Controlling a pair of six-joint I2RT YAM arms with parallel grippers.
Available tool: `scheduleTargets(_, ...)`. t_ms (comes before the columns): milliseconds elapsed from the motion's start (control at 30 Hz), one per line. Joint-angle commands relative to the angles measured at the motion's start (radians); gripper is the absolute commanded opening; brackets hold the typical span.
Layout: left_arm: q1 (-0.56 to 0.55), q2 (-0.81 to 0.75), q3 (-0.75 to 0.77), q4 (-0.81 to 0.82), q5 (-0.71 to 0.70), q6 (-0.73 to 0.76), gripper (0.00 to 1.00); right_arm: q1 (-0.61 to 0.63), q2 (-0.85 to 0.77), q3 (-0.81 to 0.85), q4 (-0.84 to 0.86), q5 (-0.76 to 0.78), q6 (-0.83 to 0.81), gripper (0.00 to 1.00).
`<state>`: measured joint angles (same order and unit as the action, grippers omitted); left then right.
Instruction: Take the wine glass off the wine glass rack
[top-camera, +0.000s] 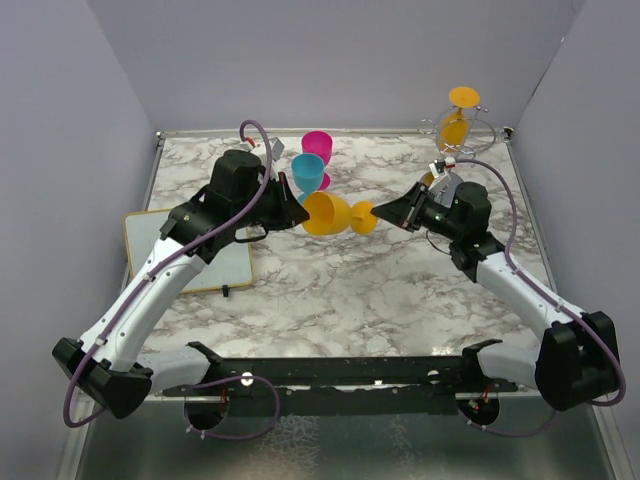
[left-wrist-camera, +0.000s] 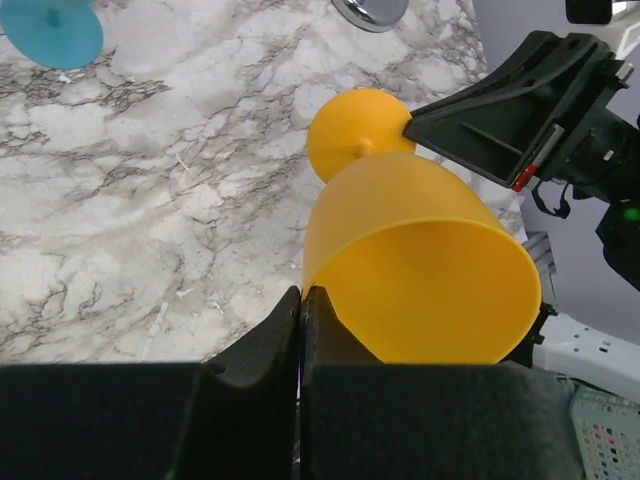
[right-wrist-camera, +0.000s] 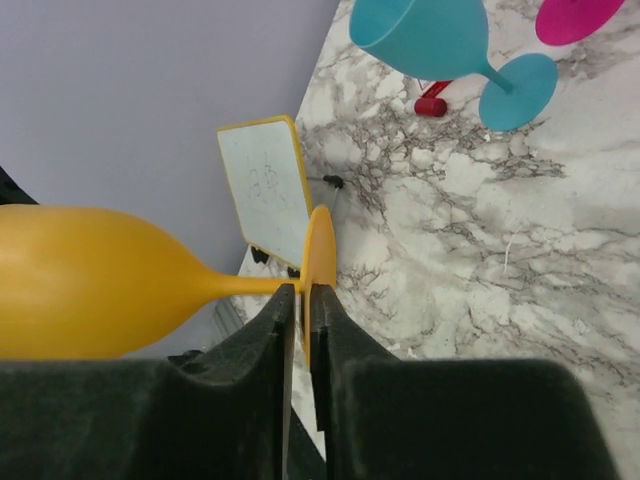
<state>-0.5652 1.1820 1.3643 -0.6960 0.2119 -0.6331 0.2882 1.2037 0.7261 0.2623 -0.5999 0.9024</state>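
An orange wine glass lies on its side in the air above the table's middle, held at both ends. My left gripper is shut on the rim of its bowl, fingertips pinched together at the rim's edge. My right gripper is shut on the glass's round foot, with the stem and bowl pointing left. The wine glass rack, silver wire, stands at the back right corner. A second orange glass hangs upside down on it.
A blue glass and a pink glass stand on the marble table behind the left gripper. A small whiteboard lies at the left under the left arm. A small red item lies by the blue glass. Grey walls enclose the table.
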Motion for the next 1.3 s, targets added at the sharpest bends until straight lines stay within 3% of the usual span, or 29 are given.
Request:
scheduleTargets(0, -0.001, -0.011, 0.036, -0.041, -0.073, 0.020, 0.00, -0.001, 0.011, 0.023, -0.042, -0.030, -0.091, 0.23)
scheduleTargets(167, -0.001, -0.019, 0.031, -0.083, -0.109, 0.025, 0.00, -0.001, -0.026, 0.101, -0.205, 0.047, -0.237, 0.54)
scheduleTargets(500, 0.001, 0.064, 0.059, -0.221, -0.274, 0.123, 0.00, -0.003, -0.238, 0.247, -0.470, 0.280, -0.536, 0.66)
scheduleTargets(600, 0.006, 0.131, 0.095, -0.243, -0.293, 0.161, 0.00, -0.003, -0.285, 0.280, -0.529, 0.361, -0.589, 0.85)
scheduleTargets(933, 0.066, 0.345, 0.219, -0.265, -0.279, 0.251, 0.00, -0.003, -0.299, 0.327, -0.635, 0.423, -0.591, 0.87)
scheduleTargets(1067, 0.076, 0.423, 0.248, -0.266, -0.280, 0.261, 0.00, -0.003, -0.290, 0.323, -0.641, 0.534, -0.490, 0.88)
scheduleTargets(1267, 0.082, 0.505, 0.327, -0.266, -0.287, 0.269, 0.00, -0.003, -0.294, 0.303, -0.610, 0.533, -0.396, 0.88)
